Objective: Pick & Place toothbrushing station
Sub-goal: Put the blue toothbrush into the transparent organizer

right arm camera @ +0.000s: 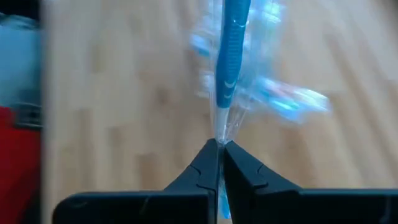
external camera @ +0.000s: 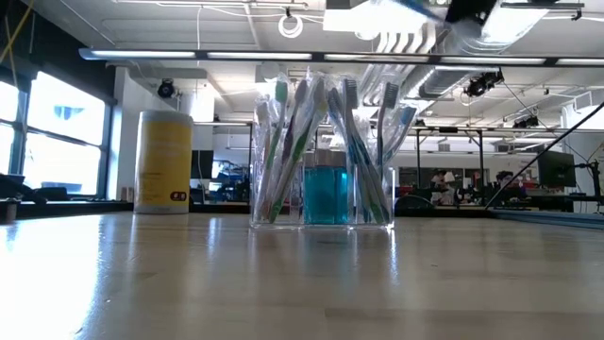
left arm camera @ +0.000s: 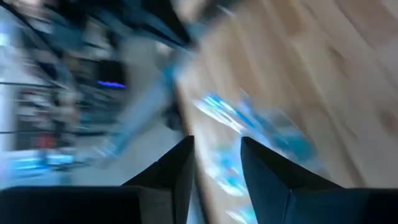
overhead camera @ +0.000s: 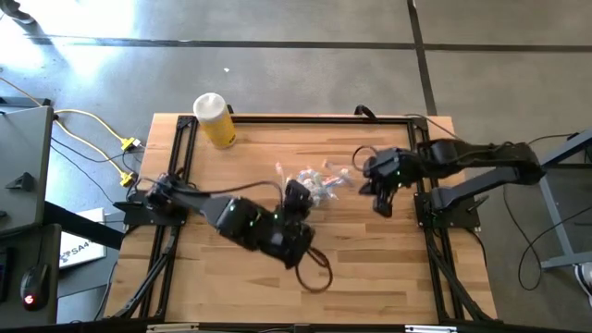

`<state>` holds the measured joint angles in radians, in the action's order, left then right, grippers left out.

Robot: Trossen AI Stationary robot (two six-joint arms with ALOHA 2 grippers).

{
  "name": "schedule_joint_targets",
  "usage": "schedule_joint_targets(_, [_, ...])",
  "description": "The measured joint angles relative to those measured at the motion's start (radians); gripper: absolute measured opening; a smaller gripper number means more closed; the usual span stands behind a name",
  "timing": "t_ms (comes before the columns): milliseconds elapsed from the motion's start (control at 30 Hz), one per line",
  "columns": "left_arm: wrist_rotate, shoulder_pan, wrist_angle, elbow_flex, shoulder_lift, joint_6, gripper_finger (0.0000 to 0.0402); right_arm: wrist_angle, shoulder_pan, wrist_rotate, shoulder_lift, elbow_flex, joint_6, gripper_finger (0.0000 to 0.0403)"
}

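Observation:
The toothbrushing station is a clear container (external camera: 322,194) standing on its base at mid-table, with several pastel toothbrushes upright in it and a blue block (external camera: 327,195) in its middle. It also shows from above (overhead camera: 319,181). My left gripper (overhead camera: 296,196) hovers at the container's near left side. Its fingers (left arm camera: 216,163) are open, and the blur hides whether anything sits between them. My right gripper (overhead camera: 381,202) is raised to the right of the container, shut on a blue toothbrush (right arm camera: 231,43) in a clear wrapper. My right gripper pinches the wrapped blue toothbrush by one end (right arm camera: 221,132) between its two fingertips. The brush runs out to one side from the fingers, across their line. It is lifted clear of the table, slanting upward to the left.
A yellow bottle with a white cap (overhead camera: 215,118) stands at the far left of the table and also shows in the low view (external camera: 164,161). Black frame rails (overhead camera: 181,148) run along the table's left, far and right sides. Bare wood lies toward the near edge.

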<state>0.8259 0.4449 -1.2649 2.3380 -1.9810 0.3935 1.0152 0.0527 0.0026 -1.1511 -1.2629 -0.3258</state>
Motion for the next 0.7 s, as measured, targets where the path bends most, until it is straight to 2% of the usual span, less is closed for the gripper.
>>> schedule_joint_targets(67, [0.091, 0.016, 0.070, 0.007, -0.023, 0.063, 0.0124, -0.057, 0.053, -0.011, -0.005, 0.000, -0.035, 0.0003])
schedule_joint_targets(167, [0.229, 0.049, 0.091, 0.002, -0.049, 0.159, 0.0124, -0.134, 0.116, -0.005, -0.022, -0.001, -0.075, 0.0003])
schedule_joint_targets(267, [0.313, 0.070, 0.122, 0.001, -0.064, 0.273, 0.0124, -0.194, 0.150, -0.005, -0.038, 0.001, -0.087, 0.0003])
schedule_joint_targets(567, [0.334, 0.066, 0.277, 0.003, -0.107, 0.550, 0.0124, -0.294, 0.192, -0.013, -0.105, 0.000, -0.064, 0.0003])
schedule_joint_targets(700, [0.338, 0.044, 0.286, 0.005, -0.116, 0.567, 0.0124, -0.320, 0.192, -0.037, -0.124, 0.000, -0.064, 0.0003])
